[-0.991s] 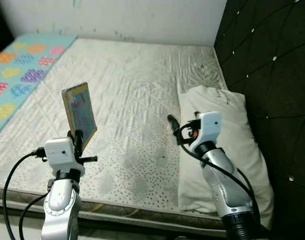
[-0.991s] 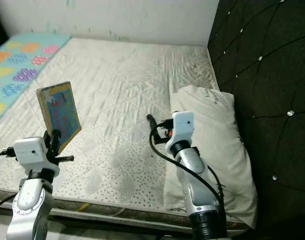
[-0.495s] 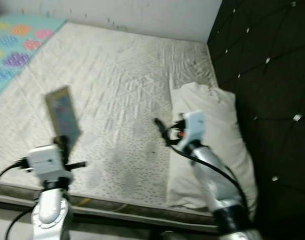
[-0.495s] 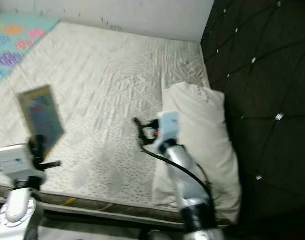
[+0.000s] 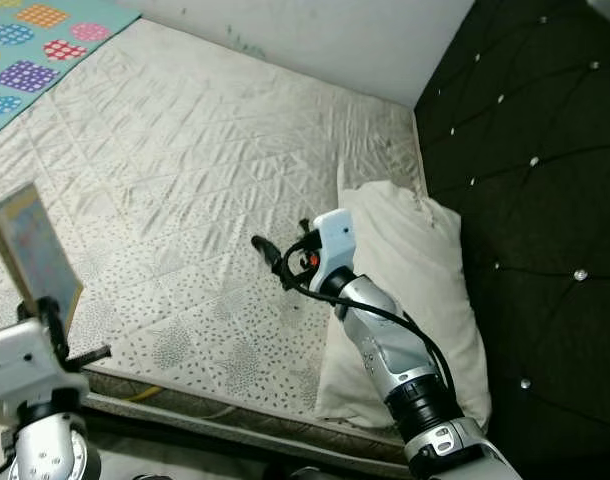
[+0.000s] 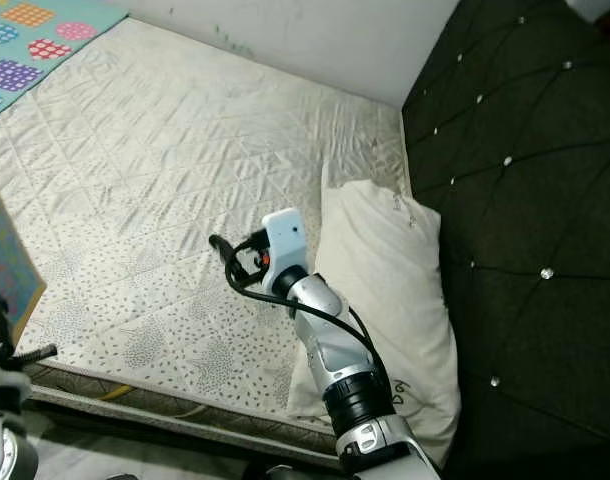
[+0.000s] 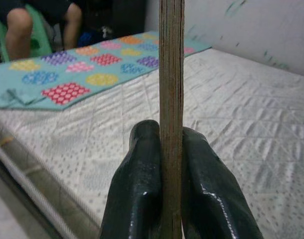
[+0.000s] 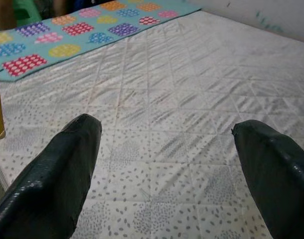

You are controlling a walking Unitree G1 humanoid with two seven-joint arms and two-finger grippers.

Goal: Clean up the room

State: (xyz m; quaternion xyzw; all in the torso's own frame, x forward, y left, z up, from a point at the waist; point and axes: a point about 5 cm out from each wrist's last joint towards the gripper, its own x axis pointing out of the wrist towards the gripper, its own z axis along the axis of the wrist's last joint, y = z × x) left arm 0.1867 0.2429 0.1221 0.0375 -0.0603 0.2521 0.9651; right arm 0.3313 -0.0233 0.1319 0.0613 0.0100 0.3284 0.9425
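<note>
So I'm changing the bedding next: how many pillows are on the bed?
1. A white pillow lies at the mattress's right edge beside the dark tufted headboard, next to the right gripper. More may lie outside the camera's view.

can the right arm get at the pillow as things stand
Probably yes. The right gripper hangs open and empty over the mattress, just beside the pillow, with nothing between them.

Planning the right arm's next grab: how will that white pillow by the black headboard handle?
The white pillow looks soft and creased, so it will probably sag when lifted. It seems bulky yet light. The open right gripper would likely need to pinch a corner.
</note>
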